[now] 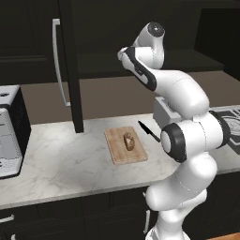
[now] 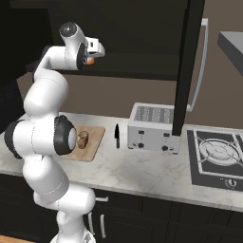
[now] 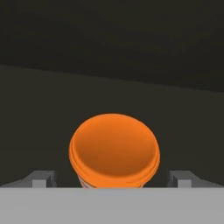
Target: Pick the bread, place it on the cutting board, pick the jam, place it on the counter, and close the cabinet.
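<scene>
Overhead, dark cabinet [image 2: 142, 38] open, marbled counter [image 1: 70, 154], cutting board [image 1: 118, 154]

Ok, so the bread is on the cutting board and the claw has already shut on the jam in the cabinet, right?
Not quite. The bread is on the cutting board, but the claw is open: in the hand view its fingertips stand wide on either side of the jam, not closed on it.
</scene>
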You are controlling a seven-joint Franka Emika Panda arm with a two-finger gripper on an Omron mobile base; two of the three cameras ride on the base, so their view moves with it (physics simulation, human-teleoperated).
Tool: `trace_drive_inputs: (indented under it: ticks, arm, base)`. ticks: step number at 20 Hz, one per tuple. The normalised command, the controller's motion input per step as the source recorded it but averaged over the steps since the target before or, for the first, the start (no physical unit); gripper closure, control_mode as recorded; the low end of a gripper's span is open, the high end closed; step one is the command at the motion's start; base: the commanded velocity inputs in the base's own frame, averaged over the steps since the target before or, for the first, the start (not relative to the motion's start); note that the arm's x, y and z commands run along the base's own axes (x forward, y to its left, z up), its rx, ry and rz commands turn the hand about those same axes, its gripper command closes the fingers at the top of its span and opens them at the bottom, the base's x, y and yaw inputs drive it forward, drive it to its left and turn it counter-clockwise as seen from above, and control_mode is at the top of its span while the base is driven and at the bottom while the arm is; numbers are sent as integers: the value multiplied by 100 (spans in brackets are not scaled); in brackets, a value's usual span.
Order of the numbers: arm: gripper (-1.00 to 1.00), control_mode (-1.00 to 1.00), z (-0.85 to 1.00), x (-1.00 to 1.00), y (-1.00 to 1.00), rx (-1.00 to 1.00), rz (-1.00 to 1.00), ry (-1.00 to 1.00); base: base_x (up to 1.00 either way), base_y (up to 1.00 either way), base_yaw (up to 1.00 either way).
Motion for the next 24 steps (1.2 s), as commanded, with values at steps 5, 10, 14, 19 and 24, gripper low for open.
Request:
trace_drive_inputs:
  ticks: [5, 10, 14, 19, 24]
  arm:
    - [-100, -100, -2, 13, 0, 0, 0, 0]
    - [-100, -100, 0, 12, 0, 0, 0, 0]
    - [-100, -100, 0, 8, 0, 0, 0, 0]
    - [100, -100, 0, 3, 5, -1, 0, 0]
    - [100, -100, 0, 0, 0, 0, 0, 0]
  base:
    - [0, 0, 0]
    - [0, 0, 0]
    - [0, 0, 0]
    - [0, 0, 0]
    - [0, 0, 0]
